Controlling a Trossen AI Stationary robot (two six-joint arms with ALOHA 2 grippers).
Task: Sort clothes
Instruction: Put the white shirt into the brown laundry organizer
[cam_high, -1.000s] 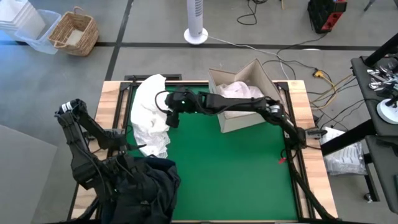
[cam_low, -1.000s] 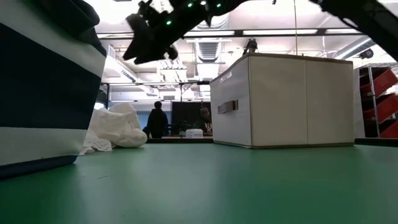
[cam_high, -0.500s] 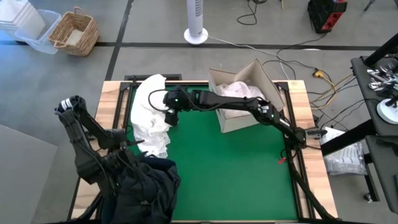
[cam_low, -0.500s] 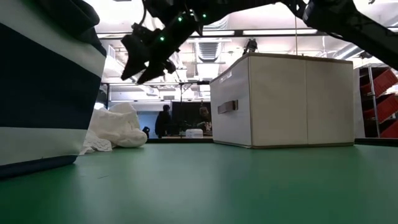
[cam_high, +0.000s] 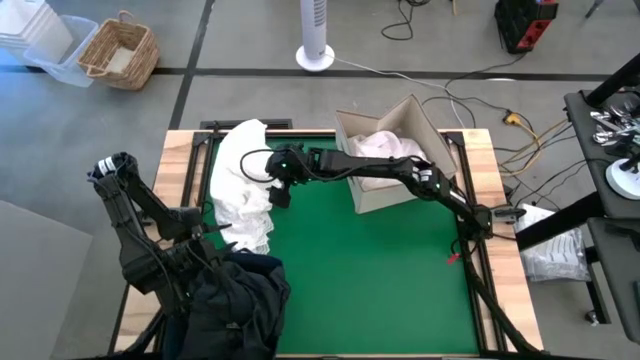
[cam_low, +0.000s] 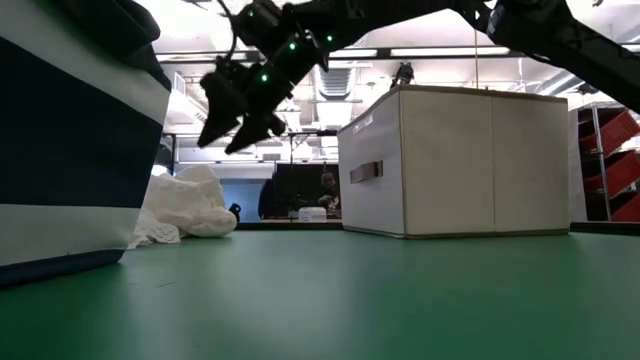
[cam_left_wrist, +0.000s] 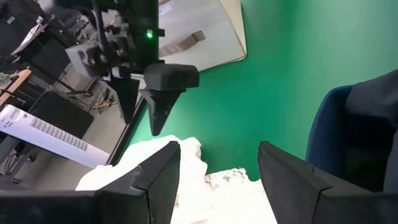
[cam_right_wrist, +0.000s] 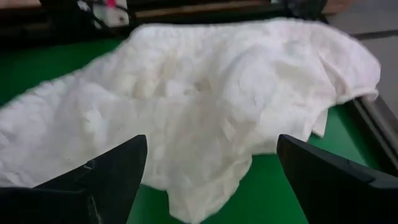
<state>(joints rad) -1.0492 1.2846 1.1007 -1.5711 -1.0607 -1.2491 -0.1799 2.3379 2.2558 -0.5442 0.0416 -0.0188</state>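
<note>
A heap of white clothes (cam_high: 243, 185) lies on the green mat at the table's far left; it also shows in the low view (cam_low: 190, 210) and fills the right wrist view (cam_right_wrist: 205, 99). My right gripper (cam_high: 278, 190) hangs open just above the heap's right edge, its fingers pointing down and touching nothing (cam_low: 235, 125). More white clothes (cam_high: 385, 145) lie in the cardboard box (cam_high: 400, 190). Dark clothes (cam_high: 235, 300) fill the navy bin (cam_low: 70, 150) at the near left. My left gripper (cam_high: 215, 232) waits open between the bin and the heap.
The cardboard box stands at the table's far right, its top open. The navy bin takes up the near left corner. The green mat (cam_high: 380, 270) lies bare in the middle and near right. People show in the room beyond the table (cam_low: 325, 190).
My right gripper has come down toward the white heap, opening wider, and has shifted a little toward the table's near edge. The clothes have not moved.
</note>
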